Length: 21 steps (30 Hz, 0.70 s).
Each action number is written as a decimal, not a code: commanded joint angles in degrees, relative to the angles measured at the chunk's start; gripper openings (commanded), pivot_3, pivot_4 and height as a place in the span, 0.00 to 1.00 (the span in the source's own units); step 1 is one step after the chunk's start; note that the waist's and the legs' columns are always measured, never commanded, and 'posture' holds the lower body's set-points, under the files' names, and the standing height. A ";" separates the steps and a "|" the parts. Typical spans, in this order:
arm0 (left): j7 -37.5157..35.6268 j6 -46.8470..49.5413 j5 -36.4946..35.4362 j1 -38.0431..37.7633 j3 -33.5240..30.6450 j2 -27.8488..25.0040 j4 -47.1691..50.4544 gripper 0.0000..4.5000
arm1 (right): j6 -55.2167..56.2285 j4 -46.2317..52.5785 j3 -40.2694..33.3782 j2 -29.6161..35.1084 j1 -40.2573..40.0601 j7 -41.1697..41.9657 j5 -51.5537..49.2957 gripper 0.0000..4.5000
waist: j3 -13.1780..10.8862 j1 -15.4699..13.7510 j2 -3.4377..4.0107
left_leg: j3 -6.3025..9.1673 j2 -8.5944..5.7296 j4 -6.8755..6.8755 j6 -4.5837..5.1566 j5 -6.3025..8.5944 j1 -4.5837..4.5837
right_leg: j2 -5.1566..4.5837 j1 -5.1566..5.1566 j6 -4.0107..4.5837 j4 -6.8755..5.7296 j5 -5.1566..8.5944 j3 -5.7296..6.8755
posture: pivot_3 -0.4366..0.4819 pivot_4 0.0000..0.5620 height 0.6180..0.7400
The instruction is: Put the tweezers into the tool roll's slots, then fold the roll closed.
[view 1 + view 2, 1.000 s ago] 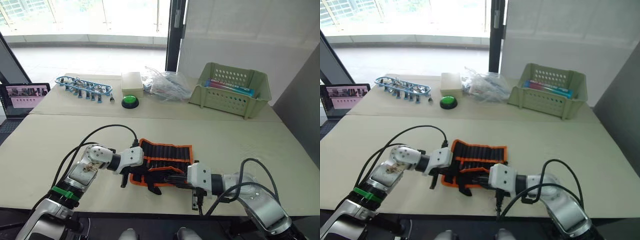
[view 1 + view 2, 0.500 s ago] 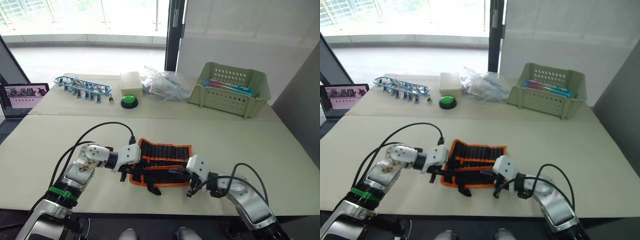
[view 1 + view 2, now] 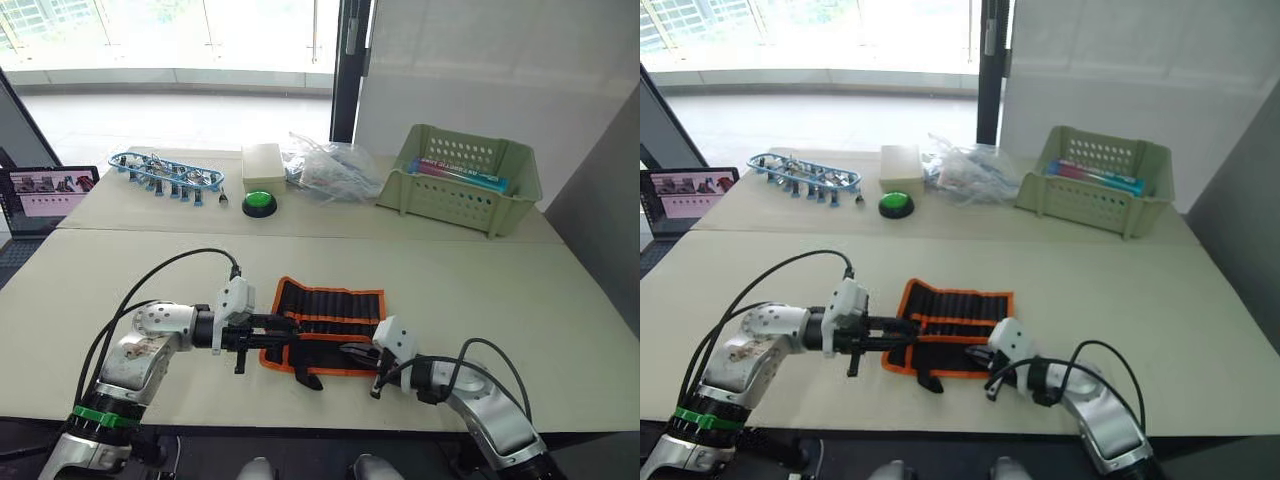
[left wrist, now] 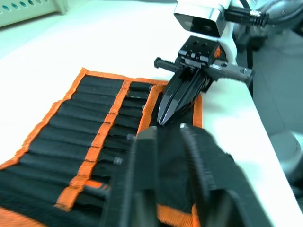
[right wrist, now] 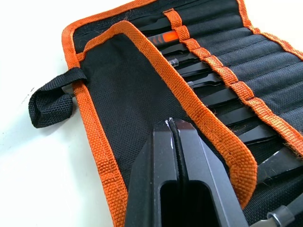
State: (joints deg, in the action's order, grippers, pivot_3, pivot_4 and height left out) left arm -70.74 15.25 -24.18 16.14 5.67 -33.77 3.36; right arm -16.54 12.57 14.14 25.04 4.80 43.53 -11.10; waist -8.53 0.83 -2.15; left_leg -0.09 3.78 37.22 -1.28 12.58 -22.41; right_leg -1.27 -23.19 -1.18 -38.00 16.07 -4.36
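Observation:
The tool roll (image 3: 330, 308) lies open and flat on the near table, black with orange edging. Its near flap (image 5: 128, 90) is folded up over the lower part, and its strap loop (image 5: 49, 101) sticks out at the near left corner. Several dark tweezers (image 5: 208, 80) sit tucked in the orange-stitched slots. My left gripper (image 3: 290, 327) reaches in level from the left over the roll's left edge, fingers (image 4: 142, 161) slightly apart above the flap and open. My right gripper (image 3: 345, 349) is shut, with its tips (image 5: 170, 124) resting on the flap near the roll's near right corner.
On the far table stand a green basket (image 3: 460, 195), a crumpled plastic bag (image 3: 330, 170), a beige box (image 3: 264, 163), a green button (image 3: 260, 203) and a blue rack of clips (image 3: 165, 172). A laptop (image 3: 50, 190) sits at far left.
My left arm has drawn back to the left, so its gripper now points level across the roll's left edge. My right gripper has moved down to the flap near the near right corner.

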 commanded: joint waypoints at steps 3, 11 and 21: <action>8.11 -3.13 5.85 -3.17 3.20 4.51 0.34 0.00 | -0.44 2.33 -1.01 -0.60 -2.18 -1.68 -0.63 0.00 | 0.00 0.01 0.00 | 0.00 0.00 0.00 0.00 0.00 0.02 | 0.00 0.01 0.00 0.00 0.00 -0.01 | 0.48 0.27 0.98; 9.99 -10.51 12.65 -4.51 6.71 5.21 -7.10 0.00 | 0.89 6.42 0.46 -1.61 -1.19 -0.86 -1.79 0.00 | 0.00 0.16 0.02 | -0.02 0.00 -0.02 0.00 0.00 0.11 | 0.01 0.04 0.01 -0.01 0.00 -0.06 | 0.48 0.27 0.98; 9.65 -11.25 12.46 -4.31 6.35 4.95 -7.02 0.00 | 4.87 -2.24 6.58 -7.99 0.78 -10.11 9.04 0.00 | 0.00 0.02 0.02 | -0.03 -0.02 -0.02 0.00 0.00 0.09 | 0.00 0.02 0.01 0.01 0.00 -0.08 | 0.48 0.27 0.98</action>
State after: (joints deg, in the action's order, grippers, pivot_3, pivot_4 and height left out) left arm -61.35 3.78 -12.35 12.34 12.01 -28.19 -2.72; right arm -12.95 10.63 20.69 17.22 5.86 35.18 -3.60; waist -8.53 0.85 -2.13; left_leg -0.14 3.75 37.19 -1.29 12.58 -22.31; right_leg -1.28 -23.17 -1.17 -37.99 16.06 -4.47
